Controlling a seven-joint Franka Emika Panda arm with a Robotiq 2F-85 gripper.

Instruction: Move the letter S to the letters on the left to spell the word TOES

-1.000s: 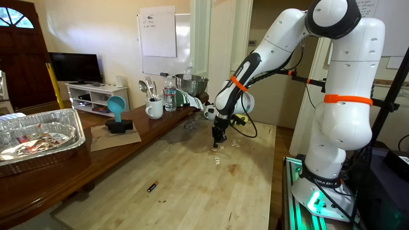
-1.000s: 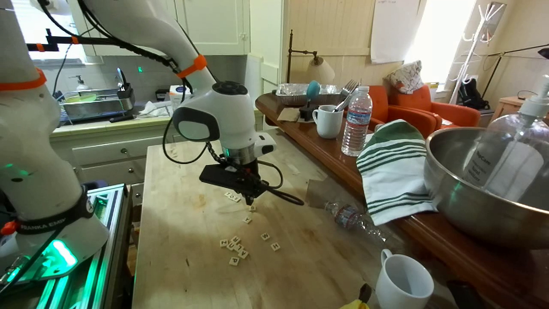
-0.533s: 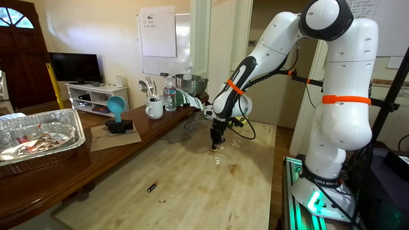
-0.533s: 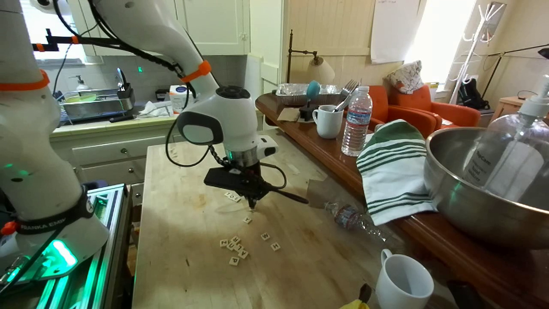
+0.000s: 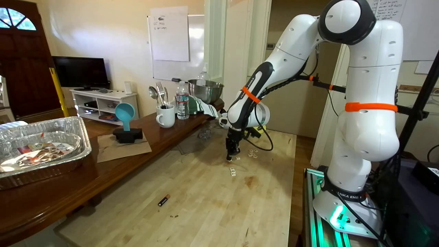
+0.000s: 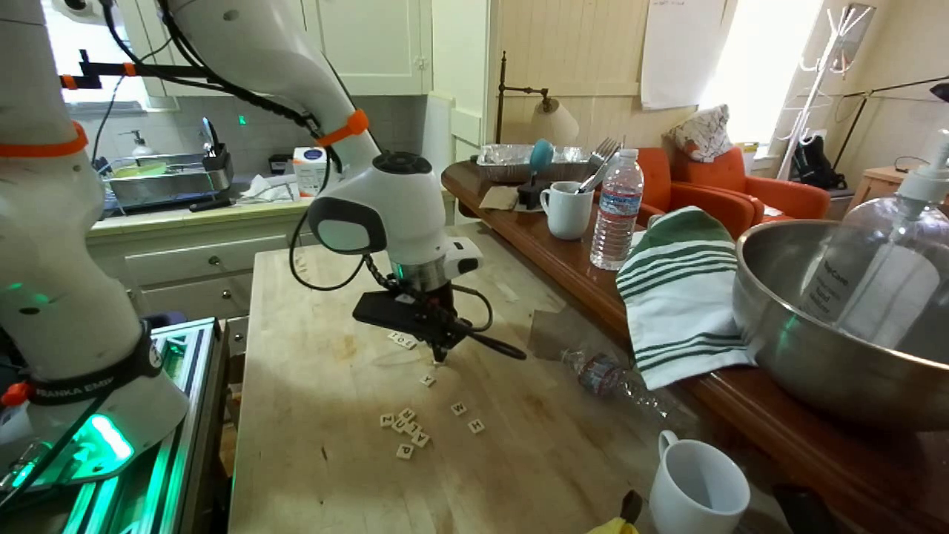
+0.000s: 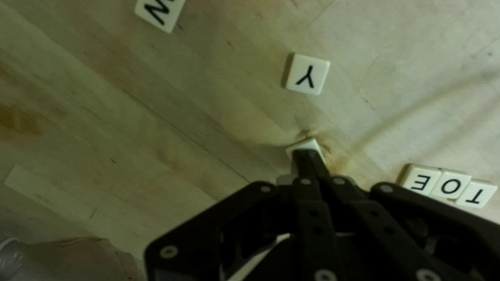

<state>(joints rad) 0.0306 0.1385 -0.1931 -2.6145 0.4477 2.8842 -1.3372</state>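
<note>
My gripper (image 7: 306, 153) points down with its two black fingers together. Their tips rest over a small pale letter tile (image 7: 301, 145) and cover most of its face, so I cannot read its letter. The tile lies flat beneath the tips, not between them. In both exterior views the gripper (image 5: 229, 158) (image 6: 439, 356) is low at the wooden table. Three touching tiles, E (image 7: 418, 180), O (image 7: 450, 185) and T (image 7: 473, 195), form a row to the right in the wrist view. This row also shows in an exterior view (image 5: 233, 171). No tile with a readable S shows.
A Y tile (image 7: 308, 74) and a W tile (image 7: 158, 13) lie nearby in the wrist view. An H tile (image 6: 476, 426) and a cluster of several tiles (image 6: 410, 428) lie farther off. A plastic bottle (image 6: 600, 373), a white mug (image 6: 698, 486) and a battery (image 5: 164, 200) are also on the table.
One second ago the tips were above and beside the tile. They have come down onto it, then shifted very slightly. The TOE row has not moved.
</note>
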